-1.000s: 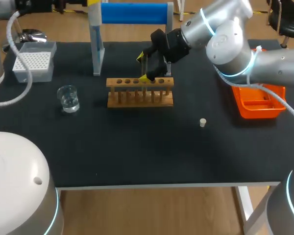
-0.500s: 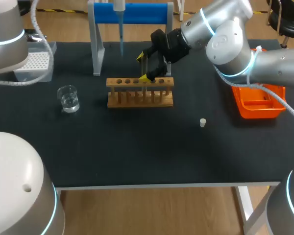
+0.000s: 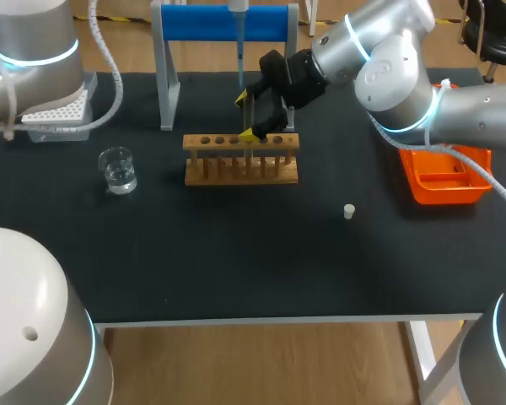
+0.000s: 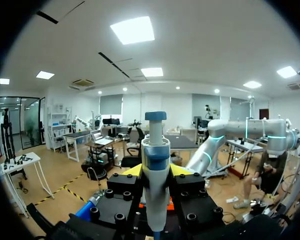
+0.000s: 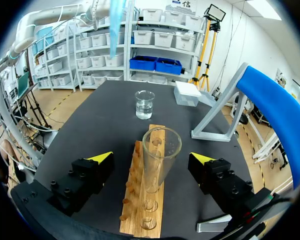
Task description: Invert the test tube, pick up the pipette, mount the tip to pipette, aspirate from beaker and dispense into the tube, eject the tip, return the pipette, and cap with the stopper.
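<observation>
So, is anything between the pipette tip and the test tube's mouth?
Nothing visible. The test tube has an open, uncovered mouth. The right gripper stands open on either side of it, not over it. The pipette tip hangs higher up, clear of both.

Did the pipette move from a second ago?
Yes. The pipette has slid rightward along the blue stand, and is now in line with the wooden rack's middle.

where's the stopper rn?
Head view: the stopper lies on the table, right of the wooden rack and left of the orange tray, touching neither.
</observation>
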Controlling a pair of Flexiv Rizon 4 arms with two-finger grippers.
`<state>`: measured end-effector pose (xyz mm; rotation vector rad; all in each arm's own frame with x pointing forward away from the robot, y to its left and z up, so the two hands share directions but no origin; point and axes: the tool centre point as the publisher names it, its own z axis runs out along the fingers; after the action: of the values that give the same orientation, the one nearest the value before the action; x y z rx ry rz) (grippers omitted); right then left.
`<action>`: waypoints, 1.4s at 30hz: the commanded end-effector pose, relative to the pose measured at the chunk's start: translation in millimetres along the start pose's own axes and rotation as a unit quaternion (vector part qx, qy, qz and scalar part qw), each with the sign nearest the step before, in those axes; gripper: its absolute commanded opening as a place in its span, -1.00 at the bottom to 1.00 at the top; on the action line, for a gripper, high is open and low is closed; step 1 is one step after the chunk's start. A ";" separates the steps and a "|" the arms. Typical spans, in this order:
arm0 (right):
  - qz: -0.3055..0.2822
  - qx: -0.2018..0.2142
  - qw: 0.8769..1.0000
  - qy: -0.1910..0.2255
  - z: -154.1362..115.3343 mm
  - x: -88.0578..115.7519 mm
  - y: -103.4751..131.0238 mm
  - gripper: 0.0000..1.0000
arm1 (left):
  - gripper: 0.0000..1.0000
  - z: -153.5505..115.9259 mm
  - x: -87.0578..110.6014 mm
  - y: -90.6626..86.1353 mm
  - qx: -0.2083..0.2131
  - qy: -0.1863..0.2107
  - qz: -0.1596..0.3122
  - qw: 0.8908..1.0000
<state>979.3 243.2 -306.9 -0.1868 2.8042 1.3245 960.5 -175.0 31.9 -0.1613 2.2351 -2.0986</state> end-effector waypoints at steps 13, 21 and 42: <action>0.000 0.002 1.000 0.000 -0.5 0.1 0.4 1.00 | -1.00 11.2 -11.3 5.3 0.008 0.006 -0.001 1.000; 0.000 0.002 1.000 0.000 -0.5 0.1 0.4 1.00 | -1.00 9.4 -13.5 7.9 0.010 0.005 0.000 1.000; 0.000 0.002 1.000 0.000 -0.5 0.1 0.4 1.00 | -1.00 9.2 -13.6 8.0 0.010 0.005 0.000 1.000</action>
<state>979.3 243.3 -306.9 -0.1867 2.8040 1.3245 974.4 -182.3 22.9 -0.1539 2.2180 -2.1242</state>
